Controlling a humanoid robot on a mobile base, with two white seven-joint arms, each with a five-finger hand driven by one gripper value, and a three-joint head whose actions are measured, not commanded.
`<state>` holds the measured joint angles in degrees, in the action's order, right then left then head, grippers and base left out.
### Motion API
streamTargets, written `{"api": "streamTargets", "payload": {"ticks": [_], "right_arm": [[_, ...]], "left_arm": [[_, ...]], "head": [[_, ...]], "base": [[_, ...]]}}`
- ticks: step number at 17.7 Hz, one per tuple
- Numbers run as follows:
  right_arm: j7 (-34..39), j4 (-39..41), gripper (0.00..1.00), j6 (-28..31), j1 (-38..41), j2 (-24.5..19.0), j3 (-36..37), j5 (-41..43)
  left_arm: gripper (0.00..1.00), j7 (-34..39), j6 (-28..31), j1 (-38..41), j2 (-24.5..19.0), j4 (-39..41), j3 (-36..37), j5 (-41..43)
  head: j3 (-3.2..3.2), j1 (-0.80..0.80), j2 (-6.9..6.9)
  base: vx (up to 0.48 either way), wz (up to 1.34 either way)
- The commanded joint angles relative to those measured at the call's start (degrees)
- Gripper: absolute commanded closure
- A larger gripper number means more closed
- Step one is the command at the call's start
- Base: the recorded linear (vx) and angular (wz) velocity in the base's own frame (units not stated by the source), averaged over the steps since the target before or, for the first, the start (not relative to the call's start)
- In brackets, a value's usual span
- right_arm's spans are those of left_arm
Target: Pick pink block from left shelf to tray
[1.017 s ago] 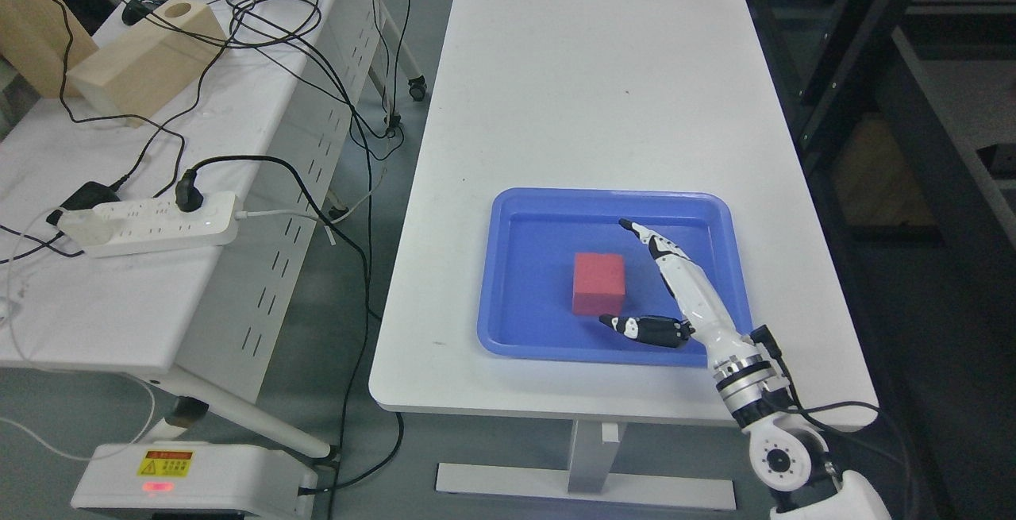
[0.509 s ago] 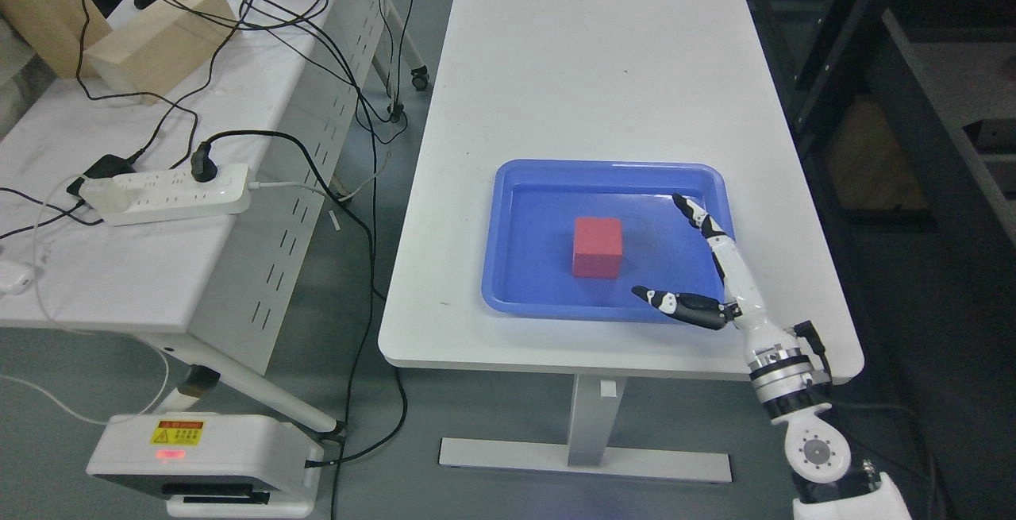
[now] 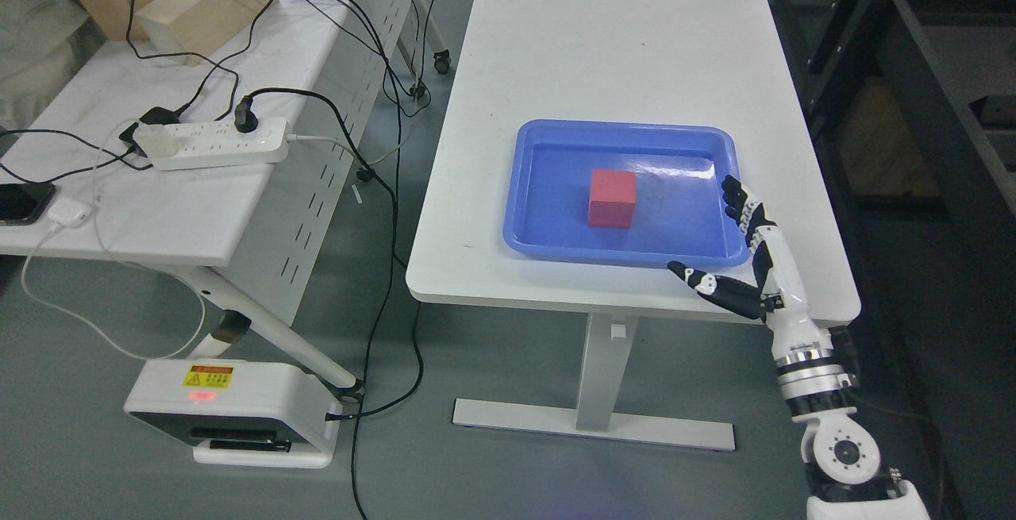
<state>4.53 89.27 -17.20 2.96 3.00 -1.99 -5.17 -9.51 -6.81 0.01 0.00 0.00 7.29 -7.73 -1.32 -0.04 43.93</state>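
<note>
A pink-red block [image 3: 612, 198] rests upright on the floor of the blue tray [image 3: 548, 248], a little left of its middle. The tray lies on the white table [image 3: 603, 44] near the front edge. My right hand [image 3: 714, 230] hovers at the tray's front right corner, open, its thumb and fingers spread and holding nothing. It stands clear of the block, well to its right. The arm comes up from the lower right. The left arm does not show.
A second white table [image 3: 159, 210] at the left carries a power strip [image 3: 210, 143], tangled cables and a wooden box [image 3: 202, 4]. A white floor unit [image 3: 238, 413] sits below it. Dark shelving [image 3: 913, 107] runs along the right.
My right hand has drawn back from beside the block to the tray's front right corner, staying open. The camera has moved too, so the whole scene has shifted up and right.
</note>
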Motion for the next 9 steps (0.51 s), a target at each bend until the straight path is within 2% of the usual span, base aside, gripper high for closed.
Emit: {"api": "streamTargets", "payload": {"ticks": [1, 2, 6, 9], "right_arm": [[-0.9, -0.4, 0.01, 0.1, 0.1, -2.0, 2.8, 4.2], [-1.0, -0.5, 0.01, -0.2, 0.2, -2.0, 3.0, 4.9], [-1.5, -0.8, 0.01, -3.4, 0.6, -2.0, 3.2, 16.9], [-1.1, -1.0, 0.01, -3.4, 1.5, -2.0, 2.9, 17.7]], "left_arm": [[0.00, 0.0, 0.0, 1.1, -1.0, 1.0, 0.0, 0.0], [0.00, 0.0, 0.0, 1.1, -1.0, 1.0, 0.0, 0.0], [0.00, 0.0, 0.0, 1.1, -1.0, 1.0, 0.0, 0.0], [0.00, 0.0, 0.0, 1.1, -1.0, 1.0, 0.0, 0.0]], "head": [[0.00, 0.00, 0.00], [0.00, 0.00, 0.00], [0.00, 0.00, 0.00], [0.00, 0.00, 0.00]], "base": [[-0.194, 0.14], [-0.192, 0.09], [-0.167, -0.08], [-0.151, -0.34]]}}
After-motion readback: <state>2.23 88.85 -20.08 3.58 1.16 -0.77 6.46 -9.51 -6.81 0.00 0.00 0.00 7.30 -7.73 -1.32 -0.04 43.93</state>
